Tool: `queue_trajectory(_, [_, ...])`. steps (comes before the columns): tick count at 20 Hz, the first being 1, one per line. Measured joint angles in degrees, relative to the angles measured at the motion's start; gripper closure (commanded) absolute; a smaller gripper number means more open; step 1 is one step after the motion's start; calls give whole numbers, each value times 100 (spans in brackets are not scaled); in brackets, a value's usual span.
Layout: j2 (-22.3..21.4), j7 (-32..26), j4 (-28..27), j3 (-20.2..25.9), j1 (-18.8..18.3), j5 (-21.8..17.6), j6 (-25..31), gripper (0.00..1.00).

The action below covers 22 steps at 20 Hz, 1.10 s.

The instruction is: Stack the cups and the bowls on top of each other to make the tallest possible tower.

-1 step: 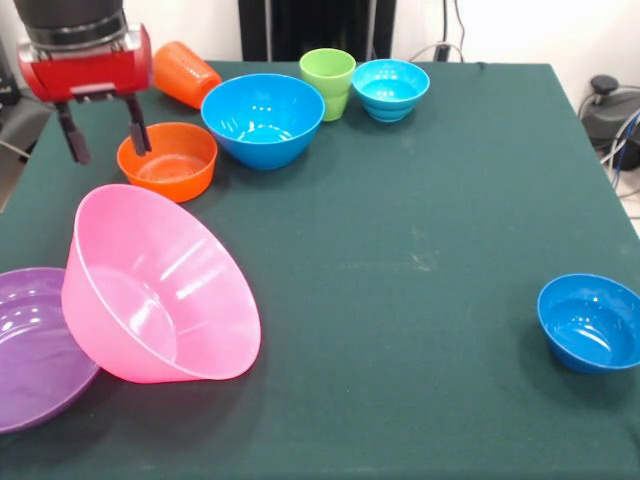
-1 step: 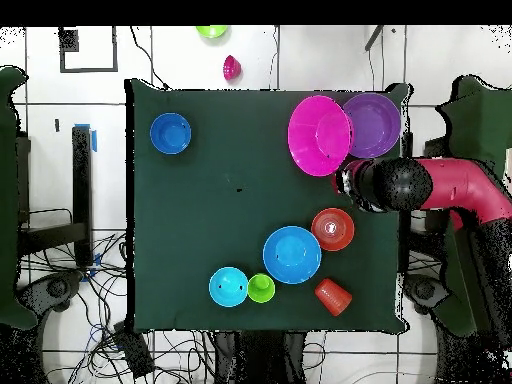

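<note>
My gripper (image 1: 105,135) hangs open and empty at the table's left side, its right finger (image 1: 137,130) just short of the small orange bowl (image 1: 167,160). Behind it the ribbed orange cup (image 1: 185,73) lies on its side. The medium blue bowl (image 1: 263,118), lime green cup (image 1: 328,82) and cyan bowl (image 1: 390,88) stand in a row at the back. The huge pink bowl (image 1: 155,290) is tilted, leaning on the purple bowl (image 1: 30,345). A small dark blue bowl (image 1: 590,322) sits alone at the right. From overhead, the gripper (image 2: 350,186) is between the pink bowl (image 2: 320,135) and the orange bowl (image 2: 332,229).
The green table (image 1: 430,250) is bare across its middle and far right. The purple bowl sits by the table's left edge. On the floor past the table lie a small green thing (image 2: 211,31) and a pink one (image 2: 231,68). Cables run along one side.
</note>
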Motion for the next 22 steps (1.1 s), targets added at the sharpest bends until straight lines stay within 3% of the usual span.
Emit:
queue_trajectory(6, [-183, -142, -7, 100, 62, -7, 0, 0])
queue_trajectory(16, [-72, -722, -229, 186, 53, -33, 1, 0])
queue_trajectory(22, [305, -1451, -1005, 262, 53, 77, 300, 0])
